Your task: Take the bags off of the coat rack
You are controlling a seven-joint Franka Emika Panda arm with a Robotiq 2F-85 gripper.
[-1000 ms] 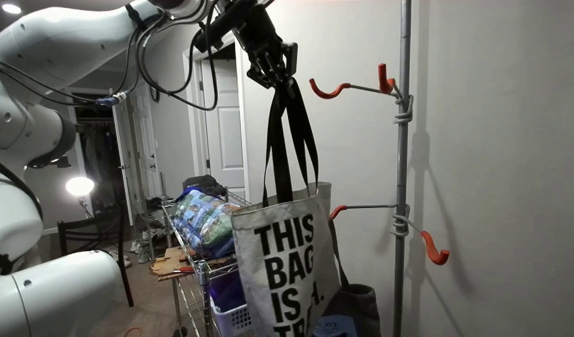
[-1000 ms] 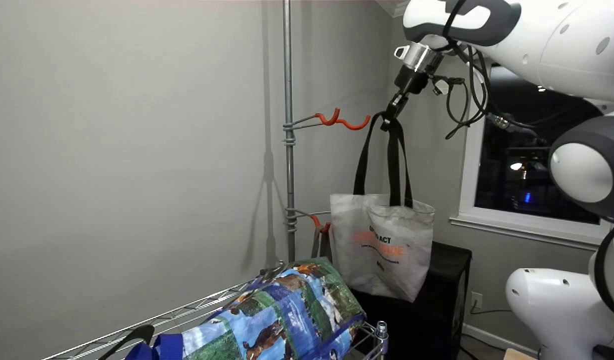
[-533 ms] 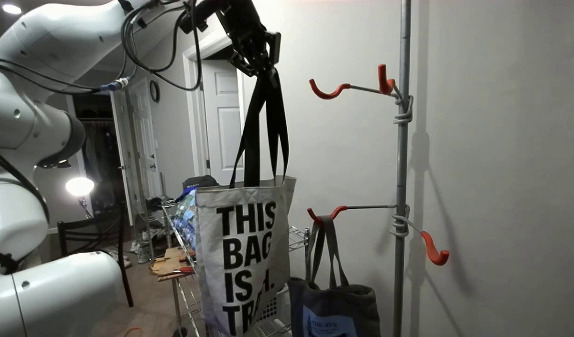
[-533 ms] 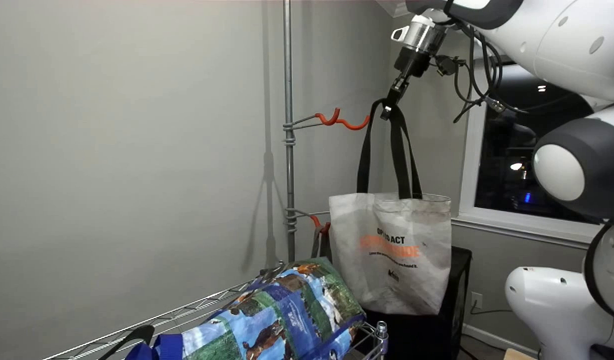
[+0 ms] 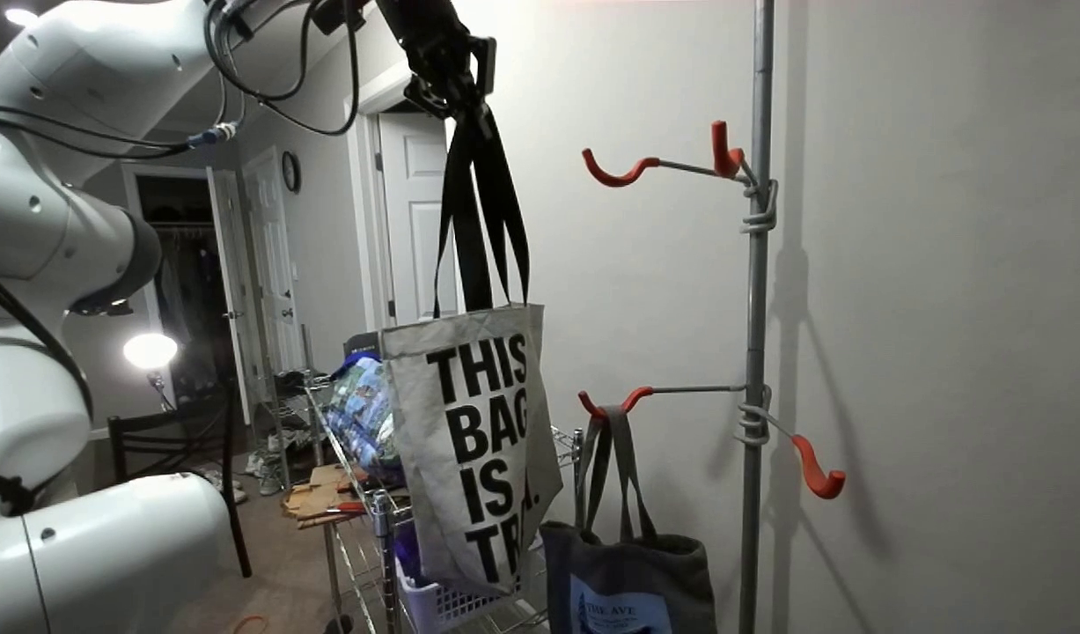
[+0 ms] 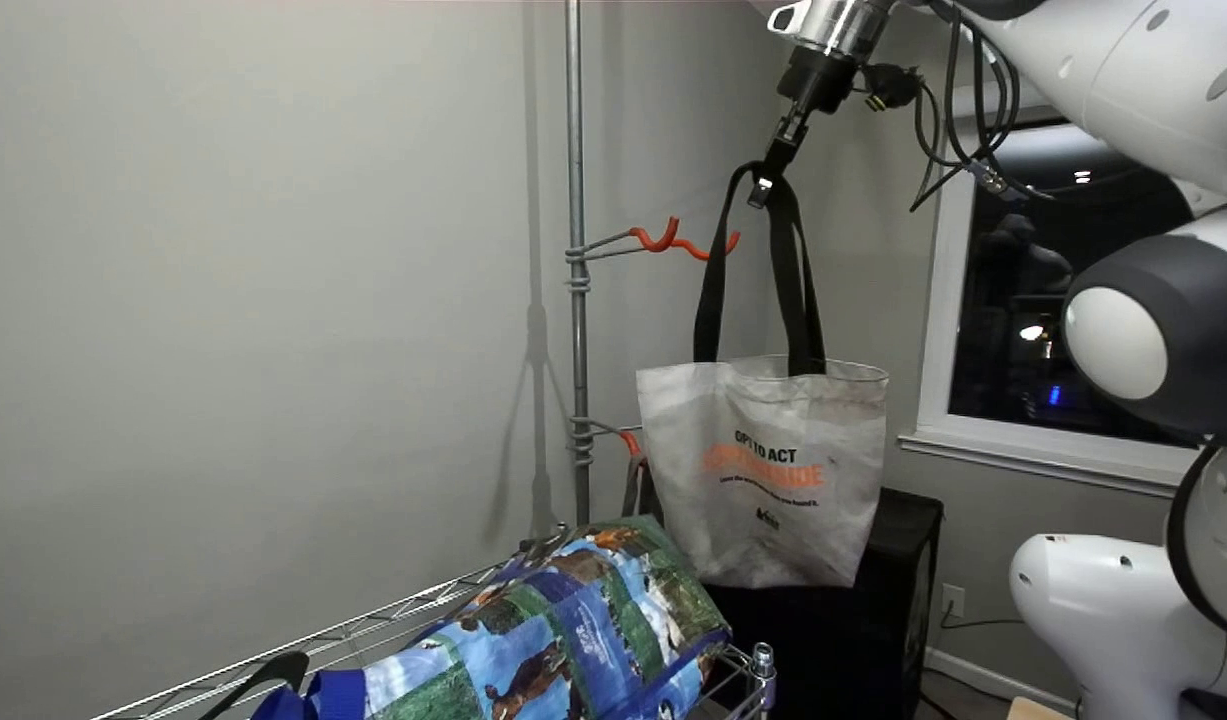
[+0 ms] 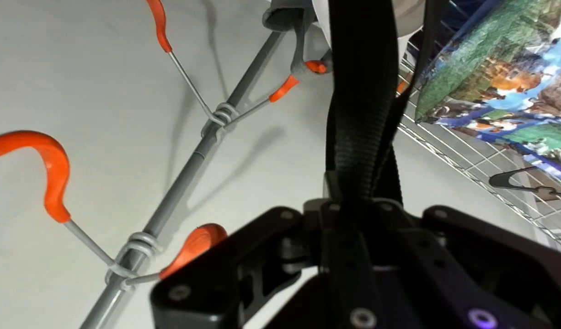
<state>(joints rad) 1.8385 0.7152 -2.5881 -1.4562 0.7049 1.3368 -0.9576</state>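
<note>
In an exterior view, the black jointed claw [image 5: 473, 114] is clamped on the black webbing straps [image 5: 473, 255] of an off-white canvas tote [image 5: 473, 449]. That tote hangs below it, long axis nearly upright, apart from the grey metal coat rack [image 5: 756, 299]; setting it down seems next. A charcoal fabric tote [image 5: 629, 568] hangs on the lower red hook [image 5: 635, 399], below the claw and toward the pole. Half a second ago the claw stood lower; the charcoal tote has not shifted.

In an exterior view, the off-white tote hangs beyond a blue-green patchwork-print bag [image 6: 573, 620], its bottom edge higher than before.

In the wrist view, the straps run out from the claw's grip; the charcoal tote's loop shows just left of them, the patchwork-print bag to the right.
</note>
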